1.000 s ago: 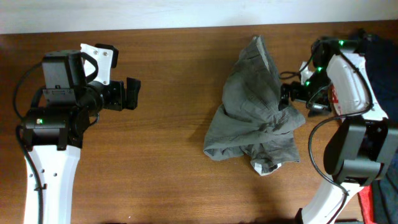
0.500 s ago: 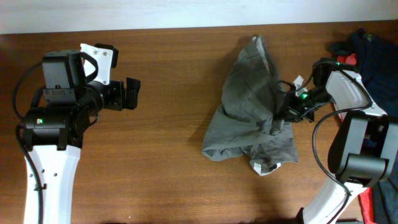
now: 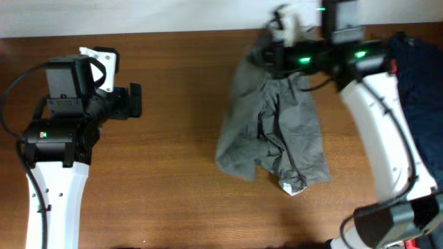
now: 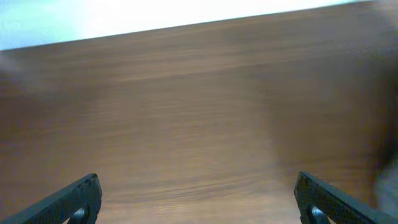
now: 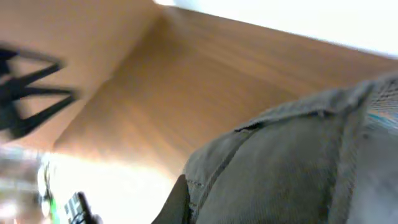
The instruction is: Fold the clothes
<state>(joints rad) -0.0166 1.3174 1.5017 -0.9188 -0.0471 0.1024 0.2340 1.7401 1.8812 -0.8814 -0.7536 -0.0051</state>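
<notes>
Your right arm has swung from beside the heap to high above the desk (image 3: pixel 173 173), and the shorts (image 3: pixel 277 131) have been lifted up and hang from it. The left arm has hardly shifted.

The right fingers (image 3: pixel 271 55) are closed tight on the upper edge of the shorts, and the right wrist view shows grey cloth bunched right up against the camera. The left fingers (image 3: pixel 133 100) stand wide apart over bare wood, well away from the cloth and holding nothing.

Your main risk is that pinch. It looks thin, so a quick pull could let the hem slip out and drop the shorts back in a heap. You are also high up, so any further lift may carry the near end off the desk.

The near end is rumpled, with a pale tag (image 3: pixel 291 187) poking out. With nothing pinning that end down, folding now would likely press those creases in.
</notes>
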